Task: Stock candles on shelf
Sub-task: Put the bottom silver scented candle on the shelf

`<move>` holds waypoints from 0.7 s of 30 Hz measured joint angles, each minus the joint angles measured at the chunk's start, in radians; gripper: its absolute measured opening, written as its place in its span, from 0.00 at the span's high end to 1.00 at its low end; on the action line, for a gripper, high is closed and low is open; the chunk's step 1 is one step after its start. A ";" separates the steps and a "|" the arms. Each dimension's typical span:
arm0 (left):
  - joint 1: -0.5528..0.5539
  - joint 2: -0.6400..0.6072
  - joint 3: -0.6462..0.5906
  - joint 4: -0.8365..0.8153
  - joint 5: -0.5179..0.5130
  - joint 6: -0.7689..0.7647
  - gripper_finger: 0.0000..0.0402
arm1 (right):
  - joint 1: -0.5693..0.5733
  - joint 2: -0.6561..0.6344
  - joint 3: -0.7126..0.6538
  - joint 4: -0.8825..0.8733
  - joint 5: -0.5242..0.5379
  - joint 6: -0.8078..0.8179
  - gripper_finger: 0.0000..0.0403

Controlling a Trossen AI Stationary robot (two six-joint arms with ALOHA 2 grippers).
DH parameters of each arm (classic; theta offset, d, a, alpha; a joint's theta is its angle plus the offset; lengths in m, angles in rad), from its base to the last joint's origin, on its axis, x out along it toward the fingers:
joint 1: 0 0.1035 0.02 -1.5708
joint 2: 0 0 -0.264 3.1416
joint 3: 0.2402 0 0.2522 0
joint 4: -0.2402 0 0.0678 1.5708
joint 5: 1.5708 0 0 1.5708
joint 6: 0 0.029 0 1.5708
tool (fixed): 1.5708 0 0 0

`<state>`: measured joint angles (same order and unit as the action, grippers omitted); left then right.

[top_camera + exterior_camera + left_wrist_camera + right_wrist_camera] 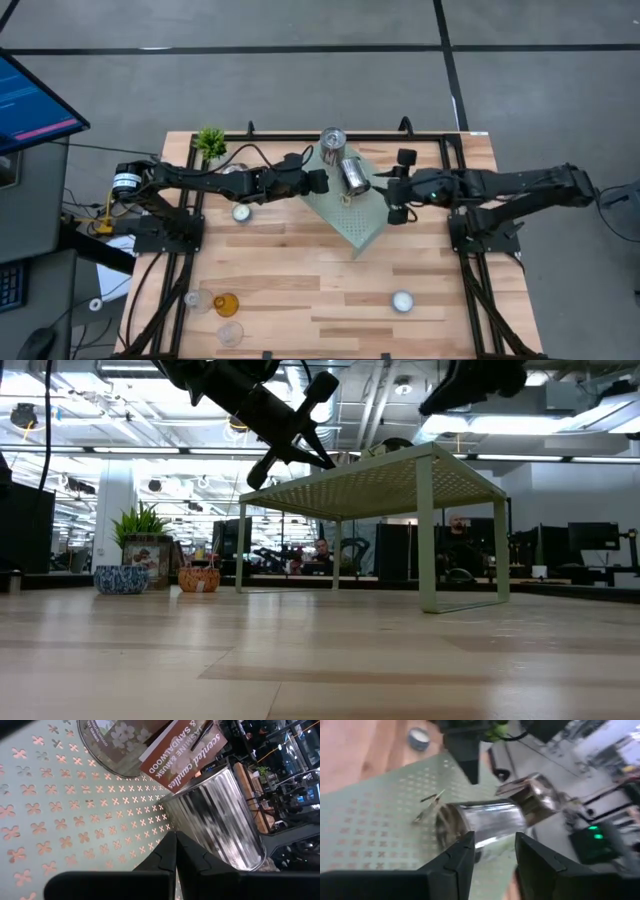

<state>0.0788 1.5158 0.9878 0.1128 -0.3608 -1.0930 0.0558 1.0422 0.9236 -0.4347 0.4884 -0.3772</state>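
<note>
The mint-green perforated shelf stands at the table's middle. One silver tin stands upright at the shelf's far corner. A second silver tin lies on its side on the shelf top; a brown label reads "scented candles". My left gripper is shut, and its tips are just left of the lying tin. My right gripper is open and level, just right of that tin; its fingers are both short of the tin and touch nothing that I can see.
On the tabletop are a white tealight left of the shelf and another near the front right. An amber glass holder and two clear ones are at the front left. A green plant is at the far left corner.
</note>
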 joint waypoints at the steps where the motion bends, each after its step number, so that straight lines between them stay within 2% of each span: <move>1: 0.000 0.000 0.000 0.000 -0.003 0.000 1.00 | -0.020 0.008 -0.007 0.001 -0.032 -0.014 0.67; 4: 0.000 0.000 0.000 0.000 -0.004 -0.001 1.00 | -0.093 0.025 -0.016 0.017 -0.070 -0.077 0.65; 5: 0.000 0.000 0.000 0.000 -0.004 -0.001 1.00 | -0.126 0.023 -0.015 0.035 -0.114 -0.089 0.65; 11: -0.015 0.000 0.000 0.005 0.002 -0.003 1.00 | -0.355 -0.010 0.011 0.042 -0.423 -0.093 0.60; 13: -0.027 0.000 0.000 0.008 0.003 0.010 1.00 | -0.435 0.005 0.023 0.055 -0.510 -0.079 0.59; 16: -0.041 0.000 0.000 0.009 0.003 0.011 1.00 | -0.542 0.053 0.035 0.057 -0.711 0.004 0.59; 18: -0.049 0.000 0.000 0.012 0.003 0.011 1.00 | -0.578 0.073 0.035 0.043 -0.836 0.063 0.59; 21: -0.060 0.000 0.000 0.023 0.002 0.011 1.00 | -0.558 0.057 0.036 0.001 -0.886 0.087 0.58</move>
<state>0.0184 1.5154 0.9878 0.1354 -0.3590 -1.0817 -0.5021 1.0993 0.9592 -0.4334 -0.3981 -0.2903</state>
